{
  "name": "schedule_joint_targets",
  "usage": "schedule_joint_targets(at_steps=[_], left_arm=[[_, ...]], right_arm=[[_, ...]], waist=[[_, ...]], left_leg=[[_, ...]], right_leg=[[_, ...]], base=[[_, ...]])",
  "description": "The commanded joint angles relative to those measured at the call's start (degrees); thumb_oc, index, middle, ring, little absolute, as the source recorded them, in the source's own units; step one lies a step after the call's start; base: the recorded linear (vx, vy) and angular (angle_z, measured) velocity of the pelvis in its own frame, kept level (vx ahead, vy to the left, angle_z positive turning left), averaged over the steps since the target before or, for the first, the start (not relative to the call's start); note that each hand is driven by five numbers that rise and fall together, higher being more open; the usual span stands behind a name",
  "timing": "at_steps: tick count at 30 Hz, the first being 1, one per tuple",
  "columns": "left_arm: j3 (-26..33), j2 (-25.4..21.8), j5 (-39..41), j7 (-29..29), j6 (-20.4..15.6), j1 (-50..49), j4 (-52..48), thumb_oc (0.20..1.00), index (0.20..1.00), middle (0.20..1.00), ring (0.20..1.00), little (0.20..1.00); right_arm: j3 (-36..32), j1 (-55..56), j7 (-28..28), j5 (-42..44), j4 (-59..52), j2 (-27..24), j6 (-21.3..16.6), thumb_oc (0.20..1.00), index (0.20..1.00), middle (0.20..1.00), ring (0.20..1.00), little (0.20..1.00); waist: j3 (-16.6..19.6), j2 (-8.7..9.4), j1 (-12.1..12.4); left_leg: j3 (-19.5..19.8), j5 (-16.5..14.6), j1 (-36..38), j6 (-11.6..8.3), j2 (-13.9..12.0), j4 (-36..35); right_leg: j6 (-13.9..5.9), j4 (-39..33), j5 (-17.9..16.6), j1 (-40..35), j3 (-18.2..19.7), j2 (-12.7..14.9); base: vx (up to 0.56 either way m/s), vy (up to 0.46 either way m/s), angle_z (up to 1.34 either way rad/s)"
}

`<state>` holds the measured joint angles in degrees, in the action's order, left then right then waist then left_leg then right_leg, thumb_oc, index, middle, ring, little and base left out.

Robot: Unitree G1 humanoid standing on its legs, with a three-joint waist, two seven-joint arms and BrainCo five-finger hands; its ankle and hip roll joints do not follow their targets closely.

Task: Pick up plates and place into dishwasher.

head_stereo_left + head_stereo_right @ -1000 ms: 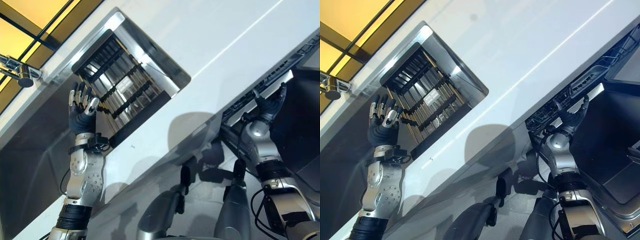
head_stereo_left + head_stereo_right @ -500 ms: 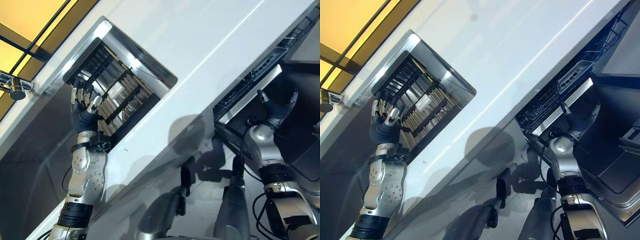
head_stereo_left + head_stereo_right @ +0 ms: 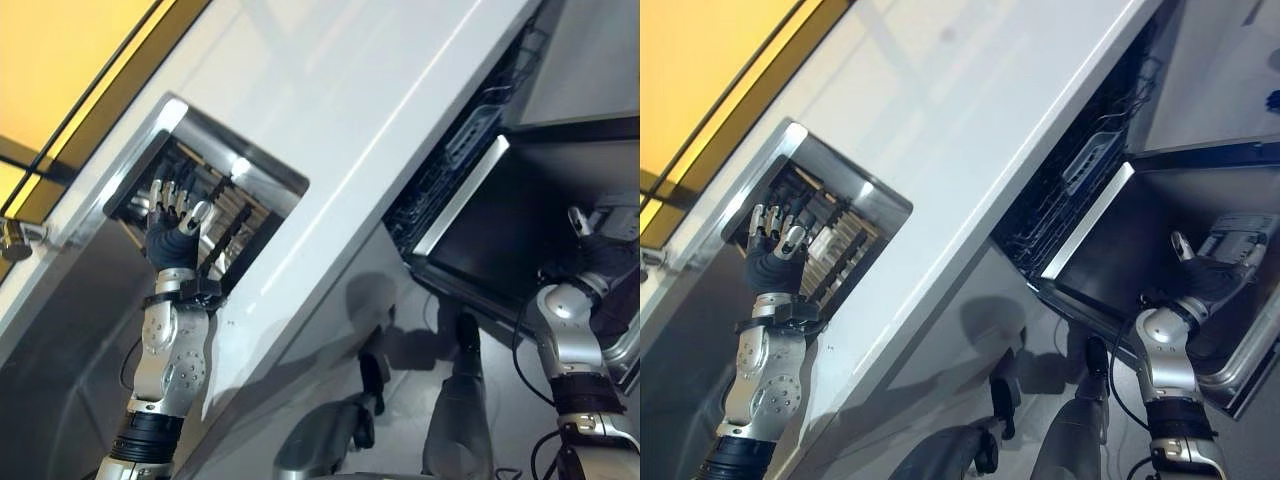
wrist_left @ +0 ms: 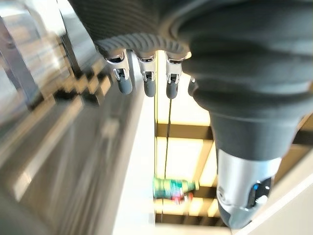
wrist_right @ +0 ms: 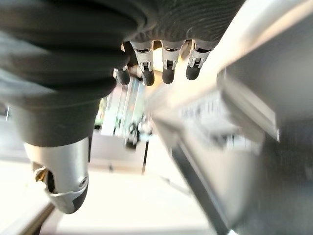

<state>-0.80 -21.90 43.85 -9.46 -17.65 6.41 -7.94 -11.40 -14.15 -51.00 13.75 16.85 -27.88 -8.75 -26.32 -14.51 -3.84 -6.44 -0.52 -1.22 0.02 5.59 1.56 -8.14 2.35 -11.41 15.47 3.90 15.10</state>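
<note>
White desk [image 3: 330, 110] runs diagonally across the frame, a sunken rack bay [image 3: 205, 205] at left centre and the open dishwasher [image 3: 470, 190] at upper right. Left robot hand [image 3: 172, 225] hovers at the bay, fingers apart and empty; right robot hand [image 3: 1210, 270] hangs relaxed and empty above the dishwasher door. No plate can be made out among the bay's slats, so the left should probably reach in slowly, fingers spread. No writing is legible.

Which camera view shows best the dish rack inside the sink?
The left eye view shows it best: the dish rack sits in the steel sink, dark bars clear, the left robot hand open before it. The right eye view shows the same rack, partly covered by that hand. The left wrist view gives blurred bars.
</note>
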Motion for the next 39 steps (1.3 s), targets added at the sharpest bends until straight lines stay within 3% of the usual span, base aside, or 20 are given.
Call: schedule_joint_targets(at_steps=[1,4,5,8,10,12,17,20,23,26,33,39], left_arm=[[4.04,0.65,1.14,2.52,-0.61,-3.98,-2.86,1.0,1.0,1.0,1.0,1.0],[4.67,1.81,0.59,2.68,-0.14,-5.86,-2.92,1.0,1.0,1.0,1.0,1.0],[4.74,1.98,0.5,2.83,0.03,-6.07,-2.98,1.0,1.0,1.0,1.0,1.0],[5.38,2.26,0.07,4.27,1.91,-6.19,-1.8,1.0,1.0,1.0,1.0,1.0],[5.97,2.53,-0.9,4.68,2.44,-6.59,-1.01,1.0,1.0,1.0,1.0,1.0],[5.45,2.28,-0.84,4.73,1.98,-6.59,0.3,1.0,1.0,1.0,1.0,1.0],[3.41,2.9,-0.07,2.69,1.34,-4.93,4.06,1.0,1.0,1.0,1.0,1.0],[3.42,3.59,0.43,2.08,2.07,-5.34,4.13,1.0,1.0,1.0,1.0,1.0],[3.3,4.19,0.63,2.16,1.82,-5.67,4.12,1.0,1.0,1.0,1.0,1.0],[2.9,4.34,0.97,2.17,0.88,-4.8,3.84,1.0,1.0,1.0,1.0,1.0],[0.17,2.15,1.09,-0.34,-1.08,-0.79,1.91,1.0,1.0,1.0,1.0,1.0],[-0.86,0.18,0.57,-1.91,-1.59,0.36,-0.64,1.0,1.0,1.0,1.0,1.0]], right_arm=[[-2.43,4.51,0.48,1.09,-5.54,-1.09,-3.08,1.0,1.0,1.0,1.0,1.0],[-3.4,5.6,2.11,1.53,-4.89,-0.32,-2.32,1.0,1.0,1.0,1.0,1.0],[-3.54,5.76,1.67,1.6,-4.69,-0.14,-2.26,1.0,1.0,1.0,1.0,1.0],[-3.94,8.6,-3.28,2.91,-3.48,2.48,-3.41,1.0,1.0,1.0,1.0,1.0],[-3.97,10.42,-5.51,2.29,-2.39,4.83,-5.15,1.0,1.0,1.0,1.0,1.0],[-3.65,11.09,-8.35,3.07,-2.17,5.51,-5.98,1.0,1.0,1.0,1.0,1.0],[-3.35,9.07,-12.63,2.07,0.33,4.55,-4.52,1.0,1.0,1.0,1.0,1.0],[-4.48,9.85,-11.88,3.48,1.65,3.94,-3.56,1.0,1.0,1.0,1.0,1.0],[-5.62,10.07,-7.2,9.28,3.48,2.78,-3.14,1.0,1.0,1.0,1.0,1.0],[-5.63,8.66,1.47,15.35,6.79,1.92,-2.81,1.0,1.0,1.0,1.0,1.0],[0.46,2.85,19.84,34.53,9.37,1.18,-8.35,1.0,1.0,1.0,1.0,1.0],[3.95,-1.18,36.19,45.14,9.13,0.17,-9.99,1.0,1.0,1.0,1.0,1.0]], waist=[[5.51,0.19,0.13],[5.81,0.01,1.44],[5.82,-0.11,1.69],[5.86,0.07,2.38],[6.25,2.17,2.99],[5.68,2.87,2.71],[5.82,1.91,1.13],[6.21,1.45,0.35],[5.91,0.88,-0.01],[3.89,0.51,-0.33],[-2.93,-0.38,-0.44],[-3.47,-1.54,1.08]], left_leg=[[0.28,-2.04,-5.0,0.18,0.71,7.52],[-3.12,-2.04,-3.22,0.48,-0.64,6.85],[-3.49,-2.12,-3.23,0.6,-0.98,7.05],[-3.41,-2.58,-5.09,1.59,-3.02,11.57],[-3.43,-2.93,-6.51,1.1,-3.55,14.47],[-2.05,-2.5,-7.12,0.11,-4.13,15.08],[-1.53,0.33,-5.09,-1.63,-6.27,10.95],[-1.49,1.48,-4.18,-2.58,-7.44,9.08],[-1.08,2.16,-5.06,-3.22,-7.94,8.86],[-0.26,2.62,-8.87,-3.68,-8.21,12.98],[1.12,4.18,-20.75,-3.38,-7.65,22.65],[0.69,2.29,-30.52,-2.41,-5.98,27.72]], right_leg=[[0.12,3.55,1.74,-2.86,-1.65,4.6],[0.29,6.67,2.98,-4.28,-8.18,6.25],[0.59,8.38,3.8,-3.9,-8.7,6.43],[2.85,22.99,9.77,-0.86,-8.33,6.14],[3.18,21.35,10.8,-1.58,-10.25,6.67],[2.78,20.69,10.58,-2.04,-10.36,5.58],[2.54,16.84,11.71,-3.45,-9.73,1.73],[3.01,15.94,11.92,-3.5,-9.11,0.47],[3.43,16.29,12.07,-1.83,-8.56,-0.36],[4.34,20.08,13.15,2.64,-7.73,-0.88],[6.53,32.56,17.48,15.65,-5.22,-1.91],[6.99,39.59,19.92,25.0,-3.71,-1.26]], base=[[0.16,0.028,-0.53],[0.01,-0.002,-0.65],[-0.08,-0.062,-0.91],[-0.05,-0.198,-0.4],[-0.01,-0.34,-0.13],[-0.09,-0.325,-0.23],[-0.05,-0.181,-0.15],[0.01,-0.096,-0.45],[-0.06,-0.064,-0.42],[-0.13,-0.027,-0.35],[-0.17,-0.013,-0.07],[-0.07,0.001,0.02]])
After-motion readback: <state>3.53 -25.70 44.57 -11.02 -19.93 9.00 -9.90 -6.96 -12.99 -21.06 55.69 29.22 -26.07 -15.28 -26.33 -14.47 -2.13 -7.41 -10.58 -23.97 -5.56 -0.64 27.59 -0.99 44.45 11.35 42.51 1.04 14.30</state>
